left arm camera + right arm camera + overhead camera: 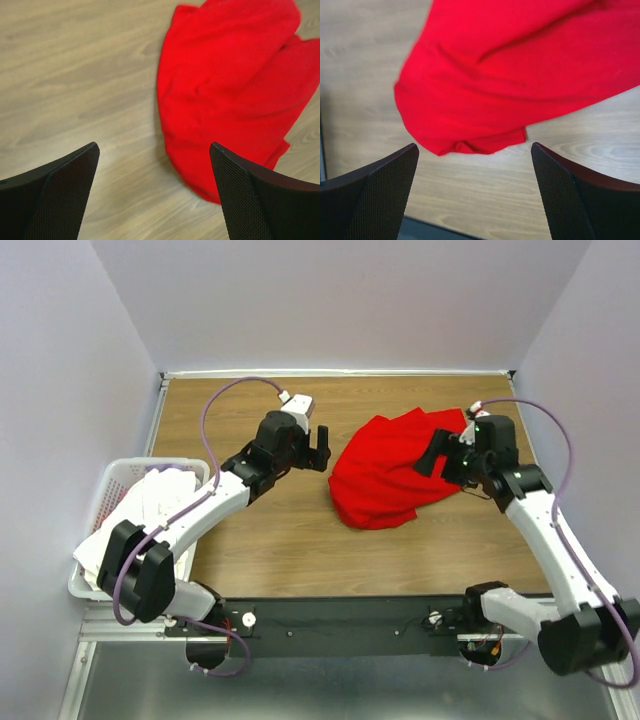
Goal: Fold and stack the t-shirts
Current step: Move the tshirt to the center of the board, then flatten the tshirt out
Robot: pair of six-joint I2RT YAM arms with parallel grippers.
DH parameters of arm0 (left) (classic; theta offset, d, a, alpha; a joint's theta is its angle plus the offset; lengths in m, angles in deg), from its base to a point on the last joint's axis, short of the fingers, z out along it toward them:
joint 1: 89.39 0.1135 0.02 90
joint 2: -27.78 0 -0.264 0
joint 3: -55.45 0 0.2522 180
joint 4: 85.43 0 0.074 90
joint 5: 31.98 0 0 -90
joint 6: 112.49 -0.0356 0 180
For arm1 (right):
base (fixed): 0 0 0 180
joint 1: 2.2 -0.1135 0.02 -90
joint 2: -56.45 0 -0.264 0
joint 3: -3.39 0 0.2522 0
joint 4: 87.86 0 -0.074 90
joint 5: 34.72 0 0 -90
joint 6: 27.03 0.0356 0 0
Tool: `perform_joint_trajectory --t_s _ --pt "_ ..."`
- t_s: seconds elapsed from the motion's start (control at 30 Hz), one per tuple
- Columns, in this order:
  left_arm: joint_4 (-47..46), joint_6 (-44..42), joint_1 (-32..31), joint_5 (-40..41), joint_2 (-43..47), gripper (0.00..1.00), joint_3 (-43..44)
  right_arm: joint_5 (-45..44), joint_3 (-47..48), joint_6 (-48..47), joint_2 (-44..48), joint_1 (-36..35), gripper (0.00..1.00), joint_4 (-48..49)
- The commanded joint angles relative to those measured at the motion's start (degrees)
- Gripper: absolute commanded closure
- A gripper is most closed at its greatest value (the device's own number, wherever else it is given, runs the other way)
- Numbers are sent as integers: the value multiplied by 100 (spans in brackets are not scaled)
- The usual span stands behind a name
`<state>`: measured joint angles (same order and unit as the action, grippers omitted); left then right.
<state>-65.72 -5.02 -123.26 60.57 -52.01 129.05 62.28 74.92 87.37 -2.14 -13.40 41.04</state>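
Observation:
A bright red t-shirt [390, 470] lies crumpled in a heap on the wooden table, right of centre. It also shows in the left wrist view [230, 85] and in the right wrist view [520, 70]. My left gripper [318, 452] hovers just left of the heap, open and empty. My right gripper [440, 458] hovers over the heap's right side, open and empty. White t-shirts [140, 510] are piled in the basket at the left.
A white plastic laundry basket [100, 490] stands at the table's left edge beside the left arm. Bare wooden table [280, 540] lies in front of the red heap. Grey walls close in on three sides.

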Motion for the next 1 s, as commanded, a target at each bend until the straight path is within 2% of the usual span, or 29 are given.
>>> perform_joint_trajectory --t_s 0.0,0.13,0.2,0.37,0.5,0.7,0.97 --pt "-103 440 12 97 192 2 -305 933 23 -384 -951 -31 0 60" --pt "-200 713 12 176 253 2 -638 1014 5 -515 -1461 -276 0 113" --pt "-183 792 12 228 245 2 -710 698 -21 -542 -1620 -715 3 122" --pt "-121 872 12 378 280 2 -921 -5 -153 -507 -2155 -1970 23 183" --pt "19 845 12 553 402 2 -1008 -673 -170 -551 -2594 -2569 27 236" --pt "151 731 20 730 605 2 -1132 -1446 -135 -665 -3097 -2940 27 341" --pt "257 696 20 870 903 2 -1290 -1307 -328 -902 -3518 -3072 32 693"
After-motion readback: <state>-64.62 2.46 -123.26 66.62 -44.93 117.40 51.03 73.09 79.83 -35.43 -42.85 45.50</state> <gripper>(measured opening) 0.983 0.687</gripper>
